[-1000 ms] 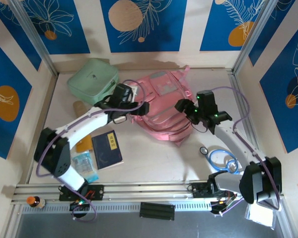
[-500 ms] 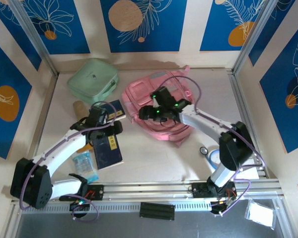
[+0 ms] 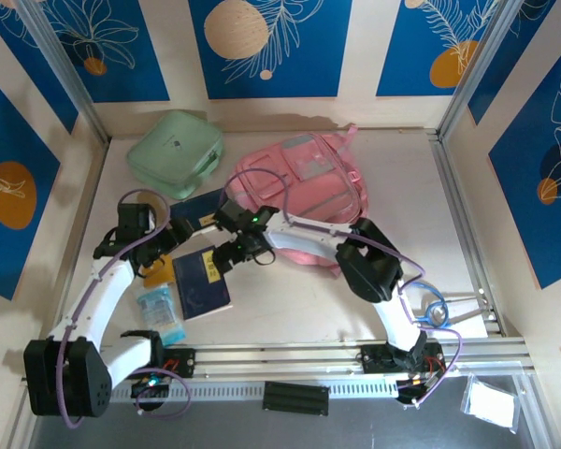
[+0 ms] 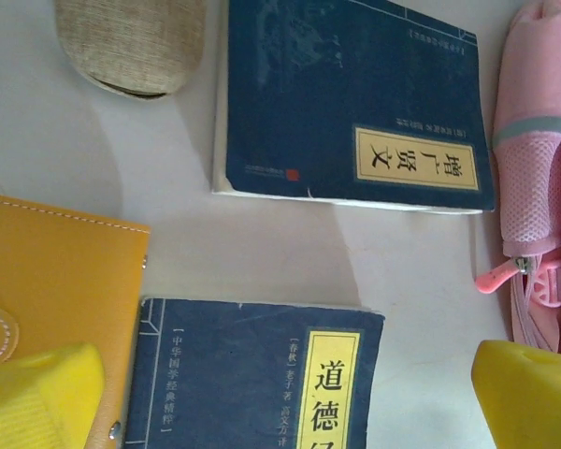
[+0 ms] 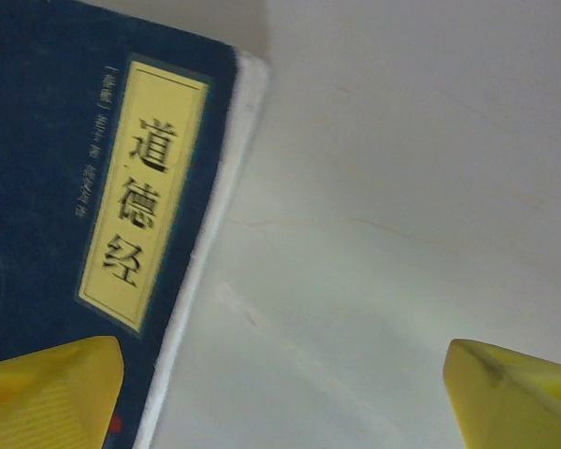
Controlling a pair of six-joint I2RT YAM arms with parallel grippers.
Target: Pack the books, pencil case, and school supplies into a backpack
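The pink backpack (image 3: 309,182) lies at the back centre, and its edge (image 4: 542,159) shows in the left wrist view. One navy book (image 3: 198,205) (image 4: 351,103) lies just left of it. A second navy book (image 3: 202,282) (image 4: 252,374) (image 5: 70,178) lies nearer. The beige pencil case (image 4: 131,42) is at the far left. My left gripper (image 3: 166,232) (image 4: 280,412) hovers open above the books, holding nothing. My right gripper (image 3: 226,260) (image 5: 280,402) is open over the near book's right edge, with one fingertip (image 5: 51,393) above the cover.
A mint-green square case (image 3: 173,154) sits at the back left. An orange snap notebook (image 3: 159,271) (image 4: 56,271) lies left of the near book, with a clear plastic packet (image 3: 159,313) in front of it. A blue looped item (image 3: 428,309) lies at the right.
The left arm pulled back from the backpack to the left, and a navy book now lies beside the backpack. The right arm swung across the backpack to the near book and opened wider.
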